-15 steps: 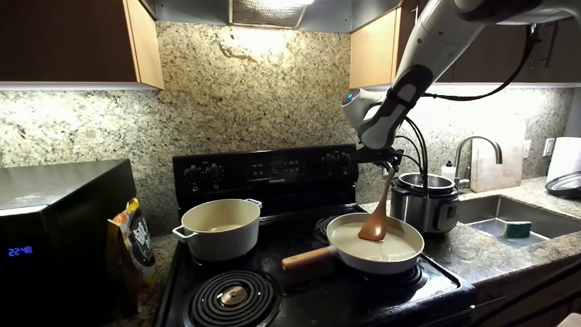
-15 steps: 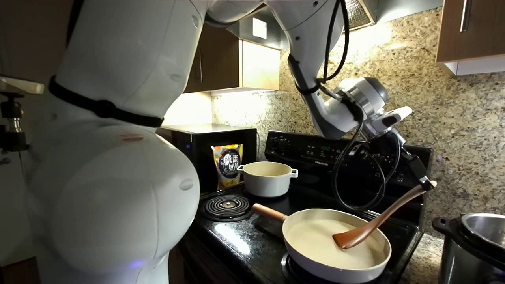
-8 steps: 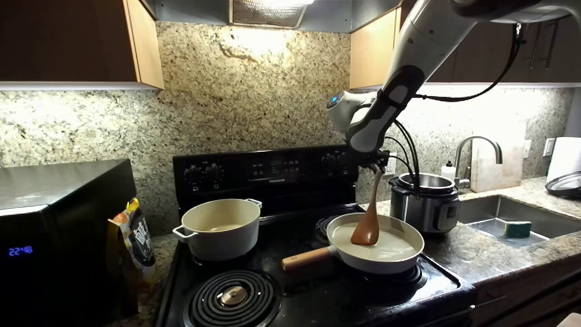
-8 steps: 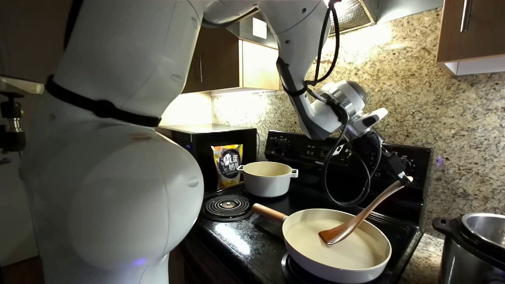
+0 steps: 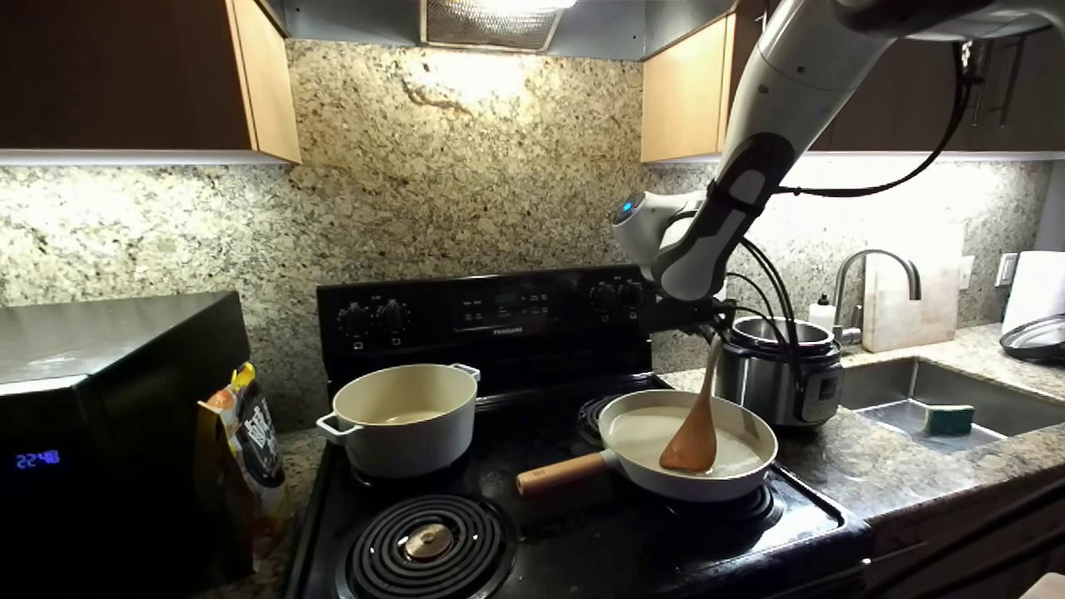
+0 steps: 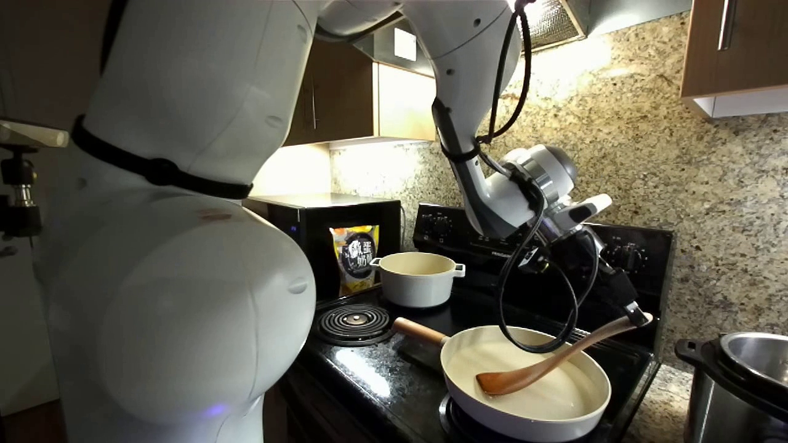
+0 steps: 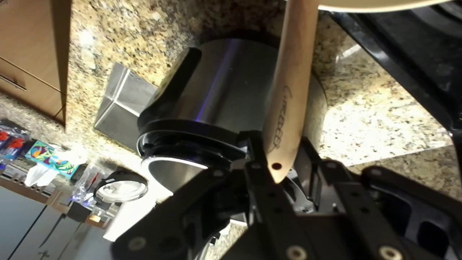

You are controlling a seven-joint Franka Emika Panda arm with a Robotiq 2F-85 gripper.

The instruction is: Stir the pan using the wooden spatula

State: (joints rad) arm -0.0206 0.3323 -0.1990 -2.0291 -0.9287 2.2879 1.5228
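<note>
My gripper is shut on the upper end of the wooden spatula, which slants down into the pan. In the wrist view the spatula's pale handle runs between the two fingers, its holed tip poking back past the pads. The orange-brown blade lies low inside the cream pan in both exterior views; whether it presses on the bottom, I cannot tell. Only a sliver of the pan's rim shows in the wrist view. Its wooden handle points away from the steel cooker.
A two-handled cream pot stands at the stove's back. Beside the pan, on the counter, is a steel cooker. A bare coil burner lies in front of the pot. A cable loop from my arm hangs over the pan.
Still gripped, the spatula has swept across the pan, first towards the pan's handle, then towards its near side in both exterior views. My gripper has dropped lower. The pan stays put.
</note>
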